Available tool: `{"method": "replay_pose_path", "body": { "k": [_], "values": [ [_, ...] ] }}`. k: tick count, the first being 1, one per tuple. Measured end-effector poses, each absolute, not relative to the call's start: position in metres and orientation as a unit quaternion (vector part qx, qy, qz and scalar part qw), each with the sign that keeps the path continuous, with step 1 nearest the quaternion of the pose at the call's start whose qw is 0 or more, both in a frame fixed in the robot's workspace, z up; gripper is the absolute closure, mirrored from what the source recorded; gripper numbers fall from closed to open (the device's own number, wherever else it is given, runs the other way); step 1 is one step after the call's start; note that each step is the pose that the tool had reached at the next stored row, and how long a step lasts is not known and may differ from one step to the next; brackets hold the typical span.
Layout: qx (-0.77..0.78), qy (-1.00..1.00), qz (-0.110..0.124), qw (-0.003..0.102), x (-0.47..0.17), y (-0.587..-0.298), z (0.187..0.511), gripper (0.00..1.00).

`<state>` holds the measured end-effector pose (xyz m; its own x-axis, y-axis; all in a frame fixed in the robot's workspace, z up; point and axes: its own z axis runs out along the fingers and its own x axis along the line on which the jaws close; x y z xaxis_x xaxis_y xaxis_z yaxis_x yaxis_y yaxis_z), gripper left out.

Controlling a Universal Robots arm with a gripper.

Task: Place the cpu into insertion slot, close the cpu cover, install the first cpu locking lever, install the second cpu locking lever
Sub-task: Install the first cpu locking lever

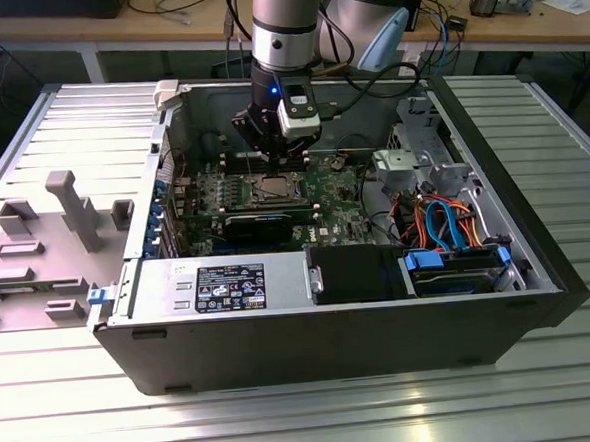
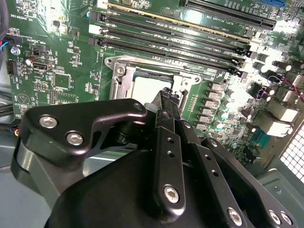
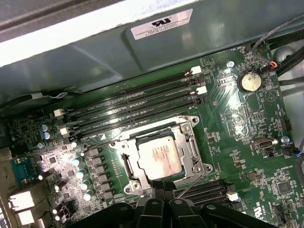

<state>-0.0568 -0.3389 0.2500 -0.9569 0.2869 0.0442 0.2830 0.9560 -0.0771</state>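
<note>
The cpu [image 3: 160, 159] lies flat in the insertion slot [image 3: 195, 124] on the green board, its silvery top showing through the window of the cpu cover [image 3: 156, 135]. The cover rests down around the chip. A thin wire locking lever [image 3: 192, 185] angles away from the socket's corner beside the fingertips. My gripper [image 3: 160, 186] is at the socket's edge with its black fingers together and nothing seen between them. The second wrist view has the gripper [image 2: 167, 97] over the cpu [image 2: 142, 88]. In the exterior view the gripper [image 1: 275, 167] hangs just above the cpu [image 1: 274, 190].
Long black memory slots [image 3: 137, 107] run beside the socket, and a coin battery [image 3: 250, 81] sits farther off. The open case holds a power supply [image 1: 229, 285], a black card [image 1: 265, 223] and a drive cage with cables [image 1: 446, 232]. A grey fixture [image 1: 46, 246] lies outside the case.
</note>
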Motion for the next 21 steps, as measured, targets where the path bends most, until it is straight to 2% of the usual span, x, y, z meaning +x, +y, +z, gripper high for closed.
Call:
{"method": "replay_pose_path", "body": {
  "k": [21],
  "values": [
    [-0.135, -0.990, 0.035, 0.027, -0.0568, -0.3389, 0.2500, 0.89]
  ]
}}
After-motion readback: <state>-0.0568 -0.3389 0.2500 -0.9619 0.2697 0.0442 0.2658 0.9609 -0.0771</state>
